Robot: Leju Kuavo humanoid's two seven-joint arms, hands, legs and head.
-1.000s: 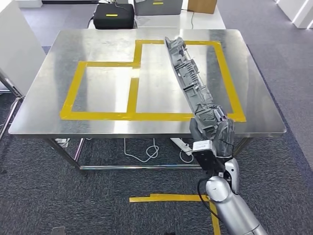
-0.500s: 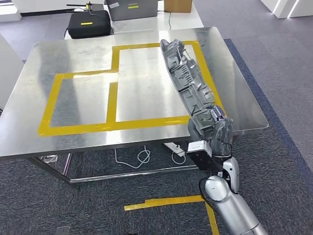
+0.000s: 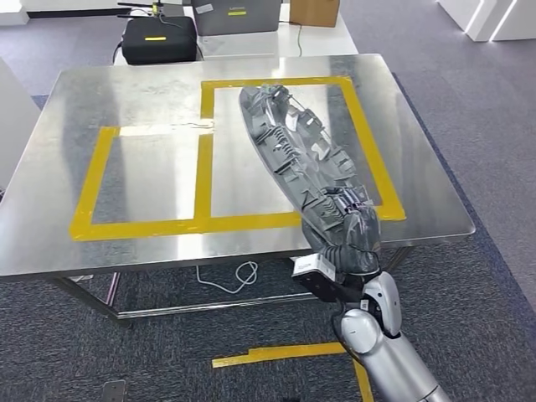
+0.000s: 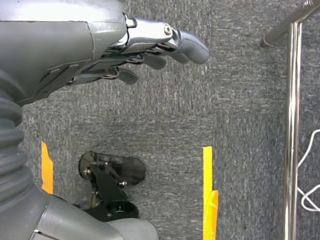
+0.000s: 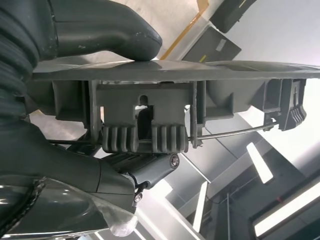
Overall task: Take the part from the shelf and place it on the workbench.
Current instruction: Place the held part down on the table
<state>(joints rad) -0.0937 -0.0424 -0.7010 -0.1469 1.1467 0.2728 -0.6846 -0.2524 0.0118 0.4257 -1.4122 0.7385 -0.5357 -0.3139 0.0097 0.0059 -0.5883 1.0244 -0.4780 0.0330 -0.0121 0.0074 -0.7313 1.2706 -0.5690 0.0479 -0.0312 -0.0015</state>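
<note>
A long grey plastic part [image 3: 294,155] with ribs and clips is held above the steel workbench [image 3: 158,226], slanting from the bench's near right edge up toward its far middle. My right hand [image 3: 351,239] grips the part's near end, just over the bench's front edge. In the right wrist view the thumb [image 5: 113,30] presses on one face of the part [image 5: 211,75] and the fingers [image 5: 147,172] wrap the ribbed side. My left hand [image 4: 151,47] hangs over the carpet with fingers extended and nothing in it.
Yellow tape [image 3: 202,172] marks two rectangles on the bench top. A black case [image 3: 158,40] and a grey box [image 3: 237,15] stand on a white table behind the bench. Cables [image 3: 237,275] lie under the bench, and yellow tape [image 3: 278,353] marks the carpet.
The camera has shifted, so the whole scene moved. The part has swung left and tilted flatter over the right taped rectangle, still in my right hand.
</note>
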